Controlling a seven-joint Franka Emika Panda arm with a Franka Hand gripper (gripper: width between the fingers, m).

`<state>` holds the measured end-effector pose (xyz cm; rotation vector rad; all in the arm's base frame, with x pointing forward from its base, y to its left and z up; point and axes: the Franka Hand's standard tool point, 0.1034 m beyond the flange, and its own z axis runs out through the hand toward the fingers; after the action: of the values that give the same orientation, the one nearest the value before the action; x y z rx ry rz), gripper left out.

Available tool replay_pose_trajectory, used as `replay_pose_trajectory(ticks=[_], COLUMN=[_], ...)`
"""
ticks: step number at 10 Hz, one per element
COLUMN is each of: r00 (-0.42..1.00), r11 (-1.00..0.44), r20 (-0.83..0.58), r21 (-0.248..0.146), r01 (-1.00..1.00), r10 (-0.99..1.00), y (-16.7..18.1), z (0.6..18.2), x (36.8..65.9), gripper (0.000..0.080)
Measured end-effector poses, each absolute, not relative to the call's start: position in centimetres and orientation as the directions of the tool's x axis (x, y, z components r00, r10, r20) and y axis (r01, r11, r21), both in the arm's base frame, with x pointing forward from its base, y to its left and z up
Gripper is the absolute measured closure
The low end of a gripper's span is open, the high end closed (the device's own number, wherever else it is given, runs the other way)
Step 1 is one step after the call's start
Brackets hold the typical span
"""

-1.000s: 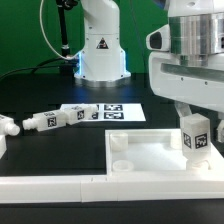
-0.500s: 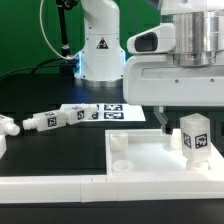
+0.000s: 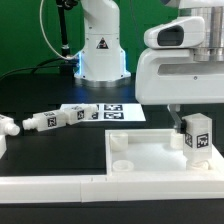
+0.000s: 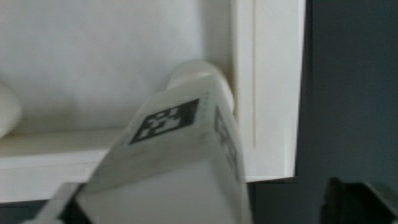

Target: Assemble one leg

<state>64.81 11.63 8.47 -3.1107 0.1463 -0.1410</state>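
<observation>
The small stubby white plastic leg (image 3: 197,135), upright with its long axis vertical on the large flat white panel's (image 3: 150,165) corner at the exterior view's right, is being straddled from directly above by the pincer (image 4: 205,205), whose jaws are wide apart but closing, clasping nothing

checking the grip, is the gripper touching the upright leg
Cannot tell. Exterior view: the gripper sits low over the leg, with no plain contact or gap; the wrist view is too blurred.
</observation>
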Motion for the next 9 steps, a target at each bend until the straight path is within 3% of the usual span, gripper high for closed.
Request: replay_pose_trajectory(ticks=[1,2,3,7,9], r00=[0.984,0.970,0.951,0.799,0.630], r11=[-0.987,-0.973,-0.954,-0.802,-0.631], r20=[0.087,0.083,0.081,0.066,0.035], r21=[-0.036,-0.044,-0.047,-0.064,-0.075], r01=[-0.155,-0.226,-0.297,-0.594,-0.772], r10=[-0.157,-0.229,-0.300,-0.597,-0.775], y=[11.7,11.7,11.4,10.9,10.5], z=[8.5,8.5,8.5,8.3,8.3], x=[64.8,64.8,64.8,64.9,64.9], gripper=[0.0381,0.0381,0.0509,0.0509,0.0509])
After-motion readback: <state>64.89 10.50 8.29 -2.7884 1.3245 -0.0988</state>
